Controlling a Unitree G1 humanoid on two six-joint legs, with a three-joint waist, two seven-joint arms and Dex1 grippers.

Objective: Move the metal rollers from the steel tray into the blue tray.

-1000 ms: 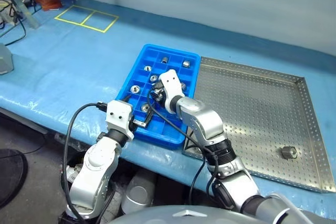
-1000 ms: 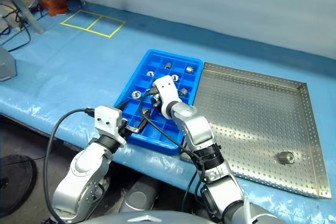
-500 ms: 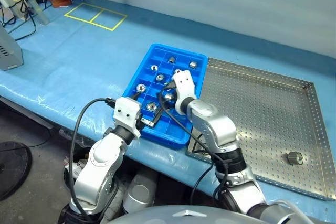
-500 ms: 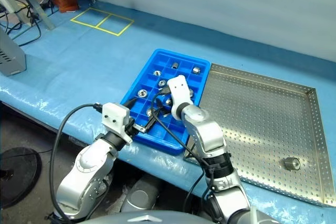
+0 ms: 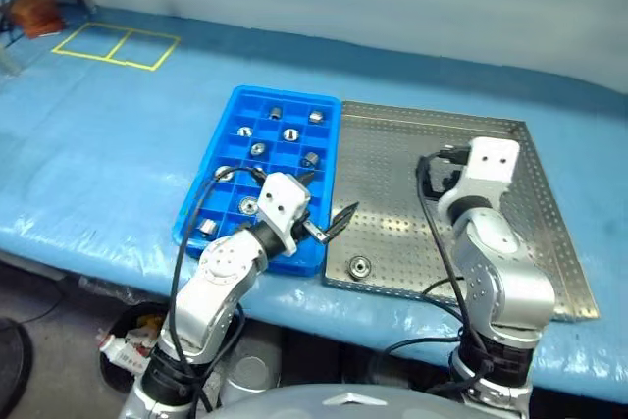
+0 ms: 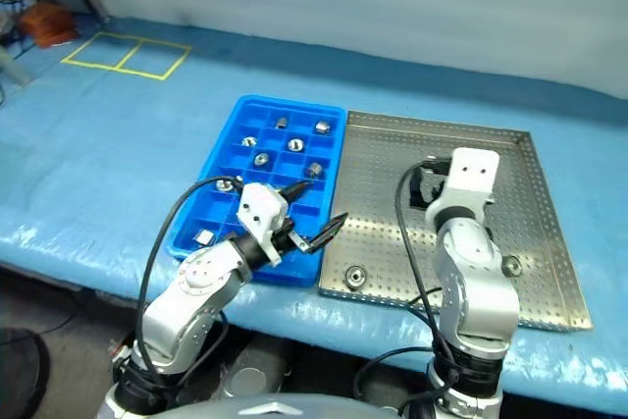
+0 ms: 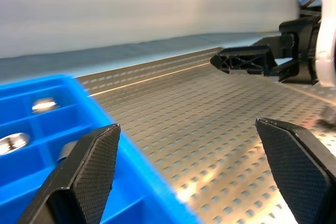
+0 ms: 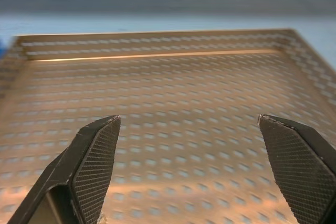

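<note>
On the blue-covered bench (image 5: 118, 134) we see the blue tray (image 5: 218, 159) beside the steel tray (image 5: 392, 159), their long edges touching. Several metal rollers (image 5: 258, 149) sit in separate compartments of the blue tray; two rollers lie in the steel tray's front part. Our left gripper (image 5: 329, 205) hangs over the trays' shared edge, fingers wide, empty. Our right gripper (image 6: 420, 186) hovers above the steel tray, likewise spread and empty.
</note>
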